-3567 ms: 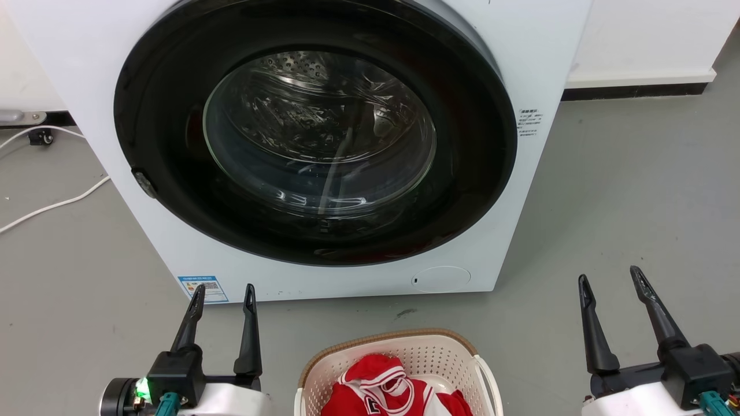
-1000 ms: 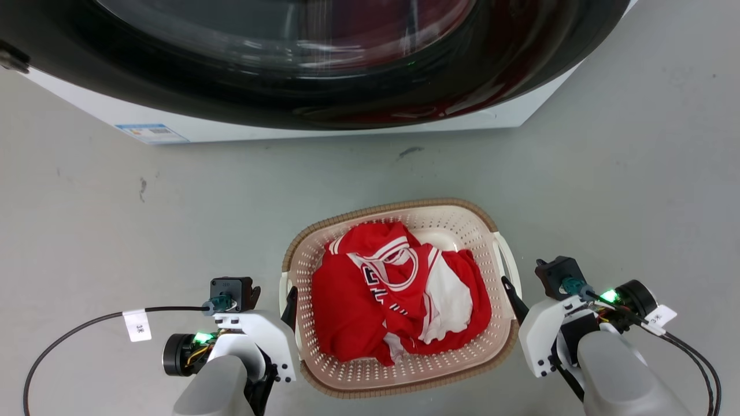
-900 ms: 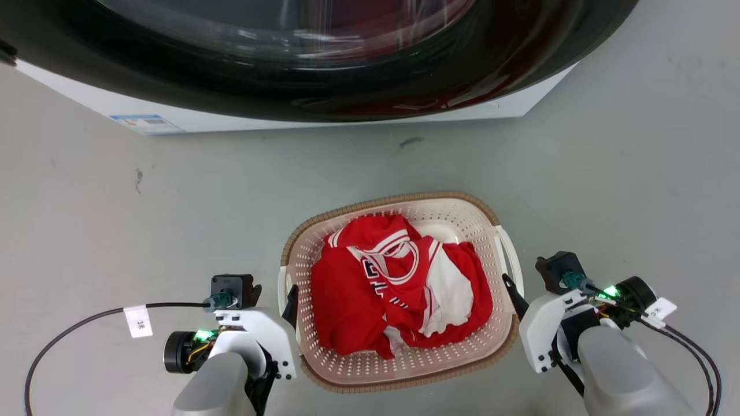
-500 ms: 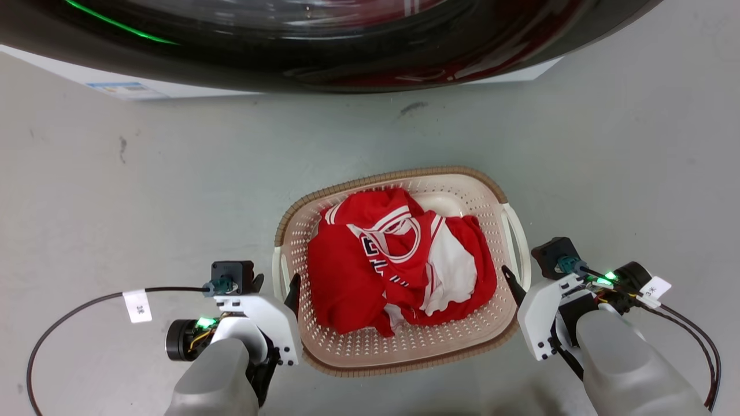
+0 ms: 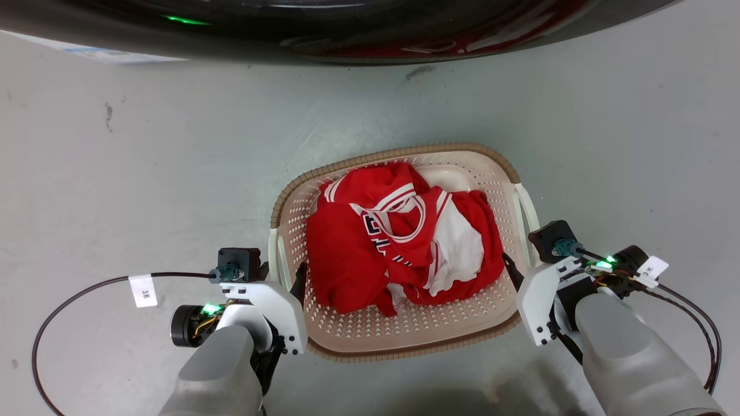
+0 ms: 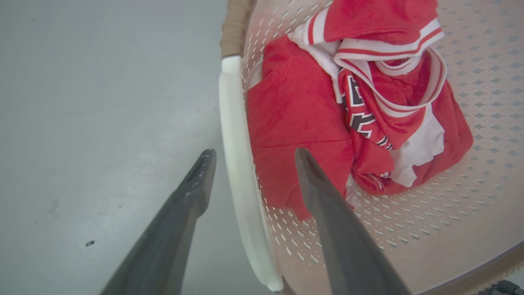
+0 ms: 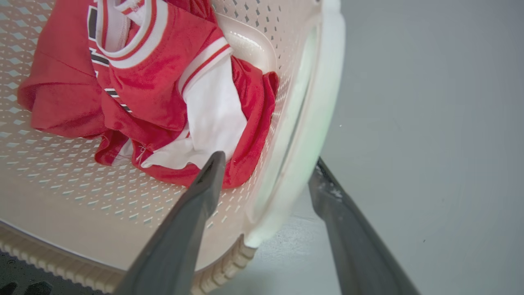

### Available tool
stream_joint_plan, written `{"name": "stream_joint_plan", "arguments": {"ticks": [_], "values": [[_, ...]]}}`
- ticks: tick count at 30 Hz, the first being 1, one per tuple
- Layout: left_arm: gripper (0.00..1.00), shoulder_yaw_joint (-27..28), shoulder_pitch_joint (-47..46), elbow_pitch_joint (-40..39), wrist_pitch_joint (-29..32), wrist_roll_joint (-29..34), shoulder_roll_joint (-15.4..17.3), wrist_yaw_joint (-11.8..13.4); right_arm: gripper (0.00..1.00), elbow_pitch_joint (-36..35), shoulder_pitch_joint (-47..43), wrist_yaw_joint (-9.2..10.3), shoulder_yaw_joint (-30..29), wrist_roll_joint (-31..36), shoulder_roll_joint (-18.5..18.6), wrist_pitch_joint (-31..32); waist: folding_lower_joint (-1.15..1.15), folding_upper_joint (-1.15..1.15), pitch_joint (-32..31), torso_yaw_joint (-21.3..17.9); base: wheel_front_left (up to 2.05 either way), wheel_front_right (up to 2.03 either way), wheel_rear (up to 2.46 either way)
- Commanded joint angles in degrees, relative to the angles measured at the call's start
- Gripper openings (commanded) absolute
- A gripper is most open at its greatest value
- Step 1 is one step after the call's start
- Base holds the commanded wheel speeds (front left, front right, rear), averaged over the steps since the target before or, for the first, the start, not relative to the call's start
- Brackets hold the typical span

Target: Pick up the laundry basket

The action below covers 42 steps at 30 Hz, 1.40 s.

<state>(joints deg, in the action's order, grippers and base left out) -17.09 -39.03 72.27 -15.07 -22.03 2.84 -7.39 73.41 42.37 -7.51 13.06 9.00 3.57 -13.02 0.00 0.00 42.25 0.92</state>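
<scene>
Both grippers, raised toward washer 3.6 s ago, now down at basket sides. Basket on floor before washer, red shirt inside. Left gripper unclenched, fingers astride left handle. Right gripper likewise spread astride right handle.

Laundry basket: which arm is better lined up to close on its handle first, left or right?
Left, narrowly. The open left pincer has the basket's left handle between its fingers with a gap on each side. The right pincer, also open, straddles the right handle, but that one crowds its outer finger.
</scene>
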Motion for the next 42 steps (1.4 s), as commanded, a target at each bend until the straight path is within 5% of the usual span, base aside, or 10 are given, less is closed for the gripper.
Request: {"name": "stream_joint_plan", "arguments": {"ticks": [1, 6, 7, 8, 9, 10, 30, 42], "values": [[1.0, -0.48, -0.83, 0.18, -0.04, -0.61, 0.07, -0.04, 1.0, 0.18, 0.94, 0.04, 0.08, -0.62, -0.11, 0.22, 0.0, 0.0, 0.61, 0.1, 0.0, 0.0, 0.0], [1.0, -2.12, -1.68, 0.26, -0.06, -1.82, 0.07, -0.05, 1.0, 0.27, 1.56, 0.04, 0.2, -0.96, -0.17, 1.9, 0.0, 0.0, 1.74, 0.27, 0.0, 0.0, 0.0], [1.0, -2.5, -1.75, 0.36, 0.02, -1.9, 0.07, -0.05, 0.85, 0.28, 1.6, 0.04, 0.26, -0.98, -0.17, 2.09, 0.0, 0.0, 1.88, 0.23, 0.0, 0.0, 0.0], [0.84, -2.82, -1.85, 0.43, 0.11, -2.16, 0.07, -0.05, 0.4, 0.31, 1.75, 0.04, 0.28, -1.01, -0.17, 2.15, 0.0, 0.0, 2.02, 0.2, 0.0, 0.0, 0.0], [0.23, -3.3, -2.15, 0.45, 0.09, -2.04, 0.08, 0.19, 0.0, 0.33, 1.85, 0.04, 0.19, -1.22, -0.16, 2.46, 0.0, 0.0, 2.14, 0.18, 0.0, 0.0, 0.0], [0.0, -3.62, -2.35, 0.43, 0.06, -2.12, 0.08, 0.28, 0.0, 0.34, 1.89, 0.04, 0.22, -1.11, -0.17, 2.58, 0.0, 0.0, 2.24, 0.16, 0.0, 0.0, 0.0], [0.0, -8.94, 1.49, 1.16, 3.2, -6.28, -0.04, -0.1, 0.0, 0.4, -3.61, 0.03, 3.48, -5.33, -0.74, 6.85, 0.0, 0.0, -7.53, 0.0, 0.0, 0.0, 0.0], [0.0, -16.02, 6.49, -1.36, 12.41, -11.48, -0.56, -0.4, 0.0, -0.98, -8.57, -0.06, 14.83, -17.6, -1.23, 12.05, 0.0, 0.0, -20.23, 0.26, 0.0, 0.0, 0.0]]}}
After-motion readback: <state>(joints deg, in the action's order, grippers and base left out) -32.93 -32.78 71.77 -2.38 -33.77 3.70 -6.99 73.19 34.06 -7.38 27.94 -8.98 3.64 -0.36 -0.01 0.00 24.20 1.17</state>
